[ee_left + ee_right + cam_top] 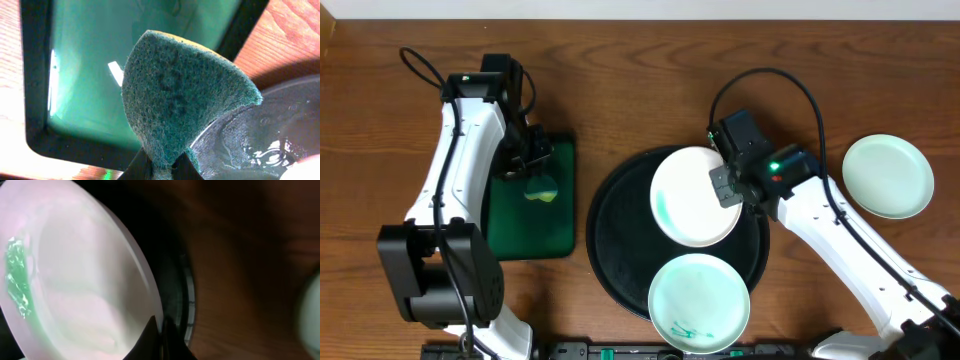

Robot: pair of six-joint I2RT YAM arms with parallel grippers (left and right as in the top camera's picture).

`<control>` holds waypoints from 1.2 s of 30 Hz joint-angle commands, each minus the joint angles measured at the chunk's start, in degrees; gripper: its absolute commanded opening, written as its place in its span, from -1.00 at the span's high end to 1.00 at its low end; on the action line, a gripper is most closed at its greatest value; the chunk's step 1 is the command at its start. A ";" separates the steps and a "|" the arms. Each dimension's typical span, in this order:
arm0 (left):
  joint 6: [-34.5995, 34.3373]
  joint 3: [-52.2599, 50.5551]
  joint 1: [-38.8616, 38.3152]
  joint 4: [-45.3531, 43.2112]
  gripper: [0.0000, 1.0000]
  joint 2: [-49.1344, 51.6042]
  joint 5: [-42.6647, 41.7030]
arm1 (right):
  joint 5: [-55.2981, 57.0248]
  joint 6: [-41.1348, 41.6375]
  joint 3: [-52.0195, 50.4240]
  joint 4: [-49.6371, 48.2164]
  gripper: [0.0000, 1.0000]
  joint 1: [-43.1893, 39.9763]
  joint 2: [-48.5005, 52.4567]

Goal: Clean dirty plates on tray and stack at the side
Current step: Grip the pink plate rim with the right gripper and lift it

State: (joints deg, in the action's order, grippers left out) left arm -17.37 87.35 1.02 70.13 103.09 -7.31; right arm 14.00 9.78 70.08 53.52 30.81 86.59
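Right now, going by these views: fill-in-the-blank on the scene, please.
The right gripper is shut on the rim of the white plate, above a round tray coloured ____.
The left gripper holds a sponge above a rectangular tray coloured ____.
Plates lying on the bare tabletop: ____.
Missing: black; green; one.
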 commanded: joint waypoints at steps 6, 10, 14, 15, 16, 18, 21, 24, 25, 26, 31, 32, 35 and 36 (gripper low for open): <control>1.31 -0.26 2.08 0.55 0.86 0.61 0.50 | 18.67 -3.17 8.00 4.66 0.98 3.21 -0.87; 1.51 -0.26 2.08 0.48 0.85 0.63 0.50 | 22.56 -3.69 9.90 6.01 0.98 5.03 -0.87; 1.92 -0.59 2.08 0.31 0.86 0.66 0.50 | 28.06 -5.64 10.56 6.54 0.98 7.54 -0.87; 1.95 -0.81 2.10 0.24 0.86 0.66 0.50 | 29.64 -5.84 10.56 6.54 0.98 8.28 -0.87; 1.95 -1.05 2.10 0.09 0.85 0.66 0.50 | 31.10 -6.43 10.58 6.54 0.98 9.09 -0.87; 1.95 -1.60 2.10 -0.33 0.85 0.66 0.50 | 32.92 -8.20 10.58 6.40 0.98 10.78 -0.85; 1.95 -2.12 2.10 -0.83 0.86 0.66 0.50 | 35.67 -10.95 10.58 5.84 0.98 13.97 -0.85; 1.95 -2.16 2.10 -1.03 0.86 0.66 0.50 | 39.47 -12.63 10.58 5.84 0.98 16.87 -0.85; 1.95 -2.16 2.10 -1.09 0.86 0.66 0.50 | 40.92 -12.70 10.58 5.86 0.97 17.92 -0.85; 1.92 -2.16 2.10 -1.18 0.86 0.66 0.50 | 42.21 -12.72 10.58 5.90 0.98 18.80 -0.85; 1.95 -2.16 2.14 -1.20 0.85 0.66 0.48 | 47.28 -14.45 10.58 6.12 0.98 22.53 -0.81; 1.92 -2.16 2.14 -1.20 0.86 0.66 0.48 | 48.15 -14.86 10.58 6.12 0.98 23.19 -0.81; 1.95 -2.16 2.14 -1.20 0.86 0.66 0.48 | 51.06 -16.26 10.58 6.10 0.97 24.98 -0.81; 1.95 -2.16 2.14 -1.20 0.86 0.66 0.48 | 51.80 -16.83 10.58 6.10 0.97 25.46 -0.81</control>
State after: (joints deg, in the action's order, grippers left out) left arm -16.40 85.62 2.94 68.77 103.20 -7.31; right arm 59.35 -4.82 79.13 59.57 54.81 86.52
